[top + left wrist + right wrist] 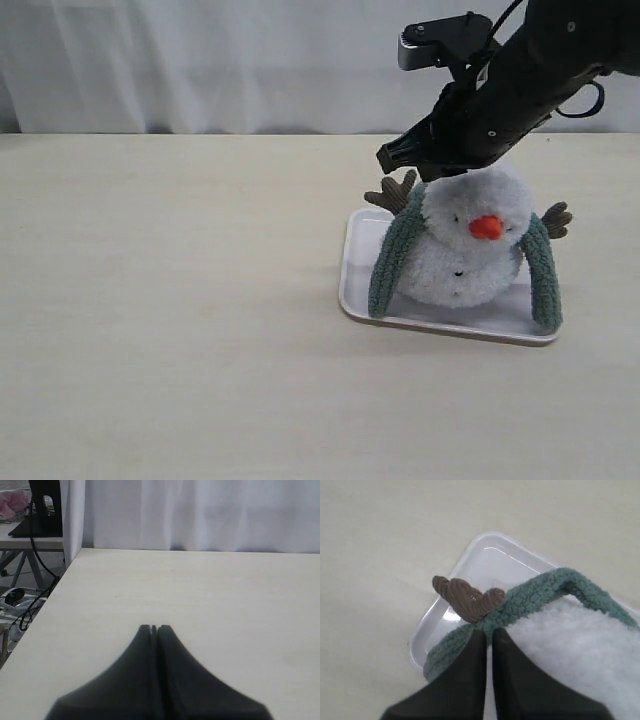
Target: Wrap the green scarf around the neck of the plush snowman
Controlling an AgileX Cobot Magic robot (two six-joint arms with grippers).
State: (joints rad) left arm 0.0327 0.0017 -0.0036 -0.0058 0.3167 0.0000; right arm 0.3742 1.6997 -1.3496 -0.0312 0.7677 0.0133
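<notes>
The plush snowman (462, 255) sits on a white tray (358, 285), its orange nose toward the camera. The green scarf (396, 258) lies behind its head, and both ends hang down its sides onto the tray. My right gripper (432, 176) is at the back left of the head, by the brown twig arm (395, 192). In the right wrist view the right gripper (488, 630) is shut, with the green scarf (540, 592) pinched at its tips beside the twig arm (465, 597) and the white fur (580, 650). The neck is bare in front. My left gripper (155, 628) is shut and empty above bare table.
The tray (490, 560) lies right of the table's middle. A white curtain (200, 60) hangs along the table's far edge. In the left wrist view, the table's edge (55, 587) drops off to cables and a stand.
</notes>
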